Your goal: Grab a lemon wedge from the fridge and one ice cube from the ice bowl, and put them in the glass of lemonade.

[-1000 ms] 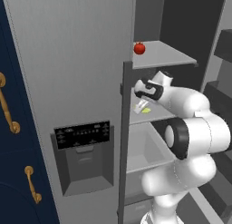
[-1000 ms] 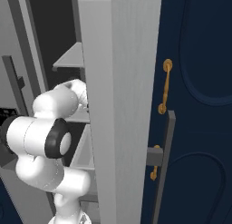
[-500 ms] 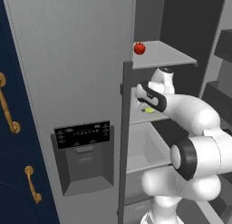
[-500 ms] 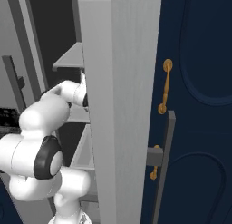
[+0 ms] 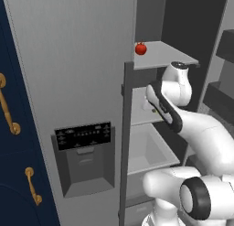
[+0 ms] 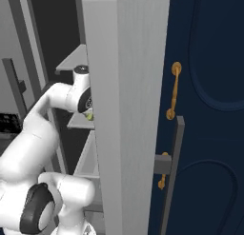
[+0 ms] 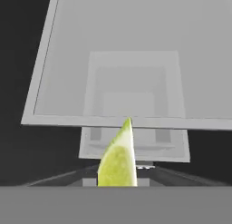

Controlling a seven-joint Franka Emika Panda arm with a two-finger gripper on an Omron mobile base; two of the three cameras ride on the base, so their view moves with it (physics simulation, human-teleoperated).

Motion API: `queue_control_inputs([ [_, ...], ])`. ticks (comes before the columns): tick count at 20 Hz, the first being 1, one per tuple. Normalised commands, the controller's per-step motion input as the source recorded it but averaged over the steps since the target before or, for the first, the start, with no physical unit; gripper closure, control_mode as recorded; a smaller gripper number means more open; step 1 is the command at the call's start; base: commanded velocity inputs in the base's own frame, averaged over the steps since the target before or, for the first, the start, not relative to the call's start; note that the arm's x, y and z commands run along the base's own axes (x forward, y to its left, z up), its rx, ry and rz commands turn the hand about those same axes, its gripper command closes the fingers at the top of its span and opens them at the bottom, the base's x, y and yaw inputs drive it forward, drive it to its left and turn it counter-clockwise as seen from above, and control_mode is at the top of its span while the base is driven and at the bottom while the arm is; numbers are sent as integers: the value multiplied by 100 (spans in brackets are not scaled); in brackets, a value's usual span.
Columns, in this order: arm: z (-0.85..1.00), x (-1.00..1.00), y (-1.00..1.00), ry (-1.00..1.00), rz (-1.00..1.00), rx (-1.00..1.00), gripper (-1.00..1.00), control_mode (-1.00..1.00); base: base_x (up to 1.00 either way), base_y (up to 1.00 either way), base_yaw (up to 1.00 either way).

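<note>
In the left base view the arm reaches into the open fridge (image 5: 68, 60) under the shelf that carries a small red fruit (image 5: 140, 48), its wrist hiding the tool. The right base view adds a yellow-green speck at the door's edge, the lemon wedge (image 6: 89, 116). In the hand view the wedge rises at the bottom edge before a grey shelf (image 7: 41, 96), likely clamped for carrying, though the fingers aren't visible and I cannot tell.

- A glossy white robot arm (image 5: 205, 133), built of thick, rounded tube segments.
- Dark grey, ring-shaped joint caps (image 5: 195, 198) on the sides of the lower segments.
- A long black panel (image 5: 163, 107) along the forearm.
- A small round dark cap (image 6: 81, 68) atop the wrist.
</note>
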Motion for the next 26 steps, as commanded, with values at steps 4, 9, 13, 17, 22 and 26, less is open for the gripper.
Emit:
queue_control_inputs([
  [4, 10, -97, -2, -11, -4, 0, 100, -100, 0, 0, 0],
  [9, 13, -81, 0, -13, 0, 0, 100, -100, 0, 0, 0],
  [13, 0, 0, 0, 0, 0, 0, 100, -100, 0, 0, 0],
  [17, 0, -3, 0, 0, 0, 0, 100, 100, -19, 0, -1],
  [22, 0, 0, 0, 0, 0, 0, 100, 100, -100, 17, 0],
  [26, 0, 0, 0, 0, 0, 0, 100, 100, -81, 94, 4],
])
